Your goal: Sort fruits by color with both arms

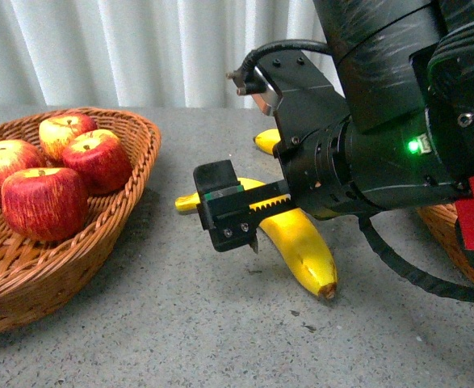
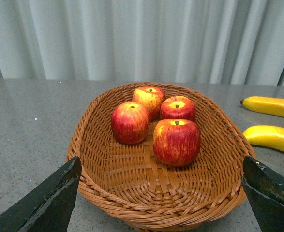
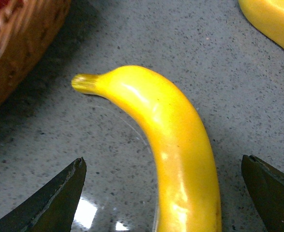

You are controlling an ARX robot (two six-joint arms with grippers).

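Observation:
Several red apples (image 1: 44,202) lie in a brown wicker basket (image 1: 136,133) at the left; the left wrist view shows them (image 2: 176,141) in the far half of that basket (image 2: 146,200). My left gripper (image 2: 160,193) is open and empty, just before the basket's near rim. A yellow banana (image 1: 305,250) lies on the table in the middle. My right gripper (image 1: 230,217) is open and hovers over it; in the right wrist view the banana (image 3: 180,145) lies between the spread fingers of that gripper (image 3: 163,193), not touched. A second banana (image 1: 266,140) lies behind.
A second wicker basket (image 1: 455,234) shows in part at the right edge, behind my right arm. Both bananas also show in the left wrist view (image 2: 272,137), beside the apple basket. The table is grey stone (image 1: 180,323); a white curtain hangs behind.

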